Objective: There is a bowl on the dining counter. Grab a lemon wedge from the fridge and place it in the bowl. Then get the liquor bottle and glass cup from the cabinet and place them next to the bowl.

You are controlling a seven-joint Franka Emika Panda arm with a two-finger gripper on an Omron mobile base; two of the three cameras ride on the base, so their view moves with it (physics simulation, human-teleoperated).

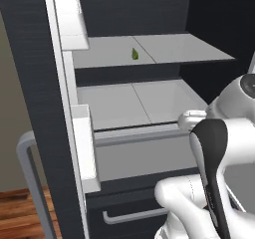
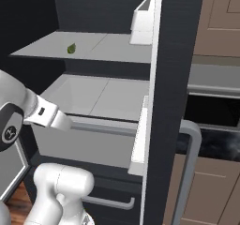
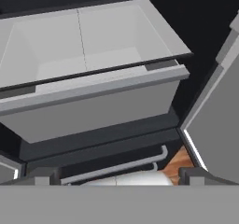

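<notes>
The lemon wedge (image 1: 134,54) (image 2: 71,48), small and yellow-green, lies on the grey upper shelf (image 1: 194,49) of the open fridge, towards its front. My gripper (image 3: 119,175) is open with nothing between its dark fingertips (image 3: 44,175). It points at the pale crisper drawer (image 3: 93,97) (image 1: 149,103), which sits below the shelf that holds the wedge. My white hand (image 1: 191,118) (image 2: 51,117) hovers at the drawer's front rim, well below the wedge. The bowl, liquor bottle and glass cup are out of view.
The fridge doors stand open on both sides, the left one (image 1: 60,108) with white bins and the right one (image 2: 164,102) with its grey handle (image 2: 190,163). A freezer drawer handle (image 1: 134,215) (image 3: 116,167) runs below. Wooden cabinets (image 2: 220,27) and a dark counter (image 2: 215,142) lie to the right.
</notes>
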